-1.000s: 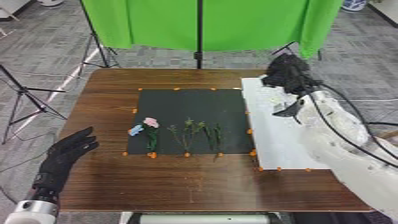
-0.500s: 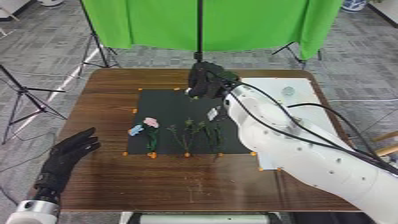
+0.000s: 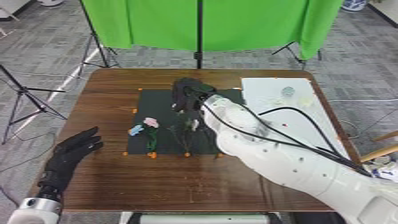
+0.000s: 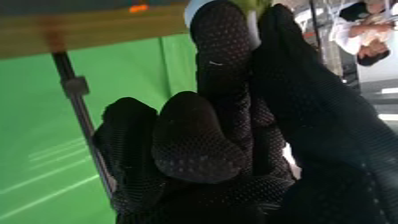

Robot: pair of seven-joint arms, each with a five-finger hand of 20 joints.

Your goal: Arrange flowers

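My left hand (image 3: 69, 152) rests open over the table's left side. Above the black mat (image 3: 153, 102) is my right hand (image 3: 190, 90), coming across from the right. In the right wrist view, the thumb and a finger of my right hand (image 4: 222, 50) pinch a small white and pale green thing (image 4: 256, 7), mostly hidden by the glove. A pink flower (image 3: 151, 122) and a blue flower (image 3: 135, 130) lie at the mat's left side, with green stems. Beside them lie thin green sprigs (image 3: 183, 141), partly covered by the right arm.
A white board (image 3: 266, 87) lies to the mat's right, with a pale green oval thing (image 3: 288, 92) near its far end. Orange markers line the mat's edge. Beyond the brown table (image 3: 111, 95) stand a green cloth (image 3: 151, 25) and dark stands.
My right hand has swung left from over the white board to above the black mat, then slightly farther left and nearer. The left hand and the flowers on the mat keep their places.
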